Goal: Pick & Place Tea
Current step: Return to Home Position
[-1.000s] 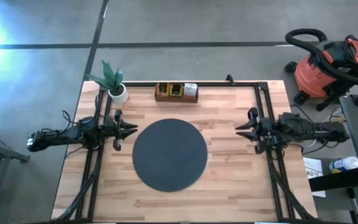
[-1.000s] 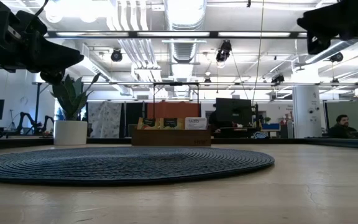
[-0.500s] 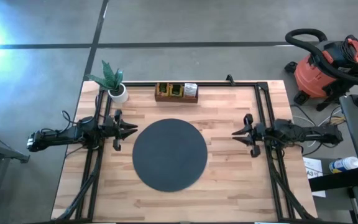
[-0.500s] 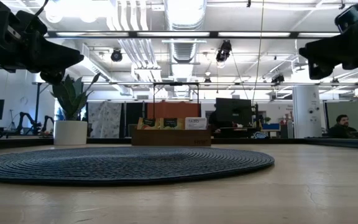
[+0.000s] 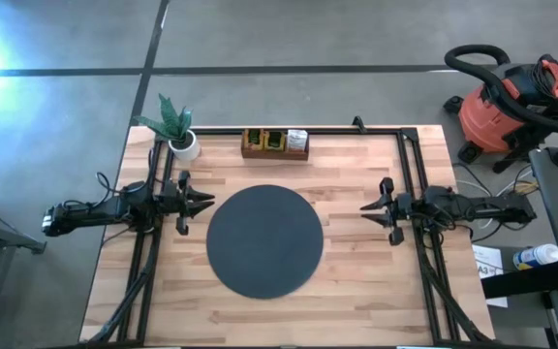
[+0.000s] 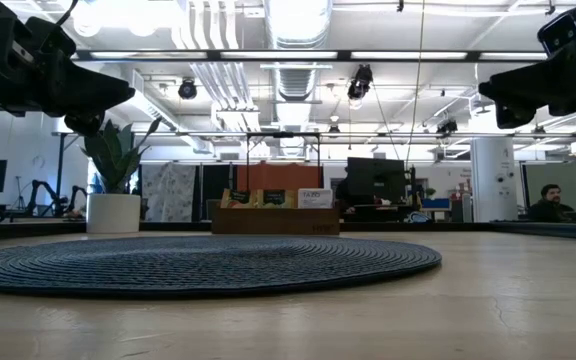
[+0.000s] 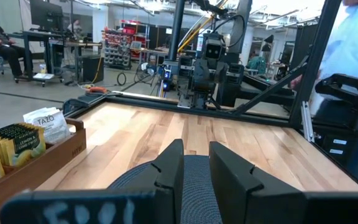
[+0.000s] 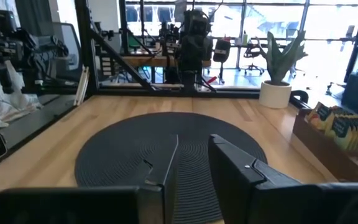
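Tea packets (image 5: 273,142) stand in the wooden tray (image 5: 274,155) at the upper centre of the high view, with none on the black mat (image 5: 264,241). Sorting looks finished, so homing is the step in hand. Left claw (image 5: 204,202), at the mat's left, and right claw (image 5: 366,206), at its right, hang slightly parted and empty. Next comes only parking both arms.

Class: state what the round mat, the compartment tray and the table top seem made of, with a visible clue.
Round mat: probably woven cord, matt black; concentric ribs. Compartment tray: likely wood, matt brown; thick flat walls. Table top: pale wood strips, smooth; visible grain.
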Motion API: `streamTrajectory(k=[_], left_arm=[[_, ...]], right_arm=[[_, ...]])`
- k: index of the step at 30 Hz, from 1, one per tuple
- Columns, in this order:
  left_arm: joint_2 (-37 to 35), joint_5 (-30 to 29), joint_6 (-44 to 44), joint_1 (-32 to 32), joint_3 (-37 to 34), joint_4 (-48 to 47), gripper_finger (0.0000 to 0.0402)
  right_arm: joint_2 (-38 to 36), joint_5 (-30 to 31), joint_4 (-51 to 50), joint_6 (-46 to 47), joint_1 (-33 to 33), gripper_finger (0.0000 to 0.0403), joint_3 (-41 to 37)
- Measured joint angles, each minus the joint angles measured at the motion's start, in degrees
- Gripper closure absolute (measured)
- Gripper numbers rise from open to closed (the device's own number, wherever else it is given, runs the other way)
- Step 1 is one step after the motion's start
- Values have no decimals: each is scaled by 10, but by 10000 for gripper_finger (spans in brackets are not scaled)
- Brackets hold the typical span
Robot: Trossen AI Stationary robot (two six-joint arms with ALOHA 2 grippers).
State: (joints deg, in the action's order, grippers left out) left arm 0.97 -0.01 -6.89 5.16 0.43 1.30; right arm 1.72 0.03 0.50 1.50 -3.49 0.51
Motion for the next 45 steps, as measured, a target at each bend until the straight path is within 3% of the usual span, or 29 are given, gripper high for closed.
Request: streamTrajectory(k=[12, 32, 45], left_arm=[[0, 0, 0, 0, 0, 0, 330], [0, 0, 0, 0, 0, 0, 330], [0, 0, 0, 0, 0, 0, 330]], right_arm=[[-1, 0, -1, 0, 0, 335, 0], [-1, 0, -1, 0, 0, 314, 0], [-1, 0, -1, 0, 0, 335, 0]])
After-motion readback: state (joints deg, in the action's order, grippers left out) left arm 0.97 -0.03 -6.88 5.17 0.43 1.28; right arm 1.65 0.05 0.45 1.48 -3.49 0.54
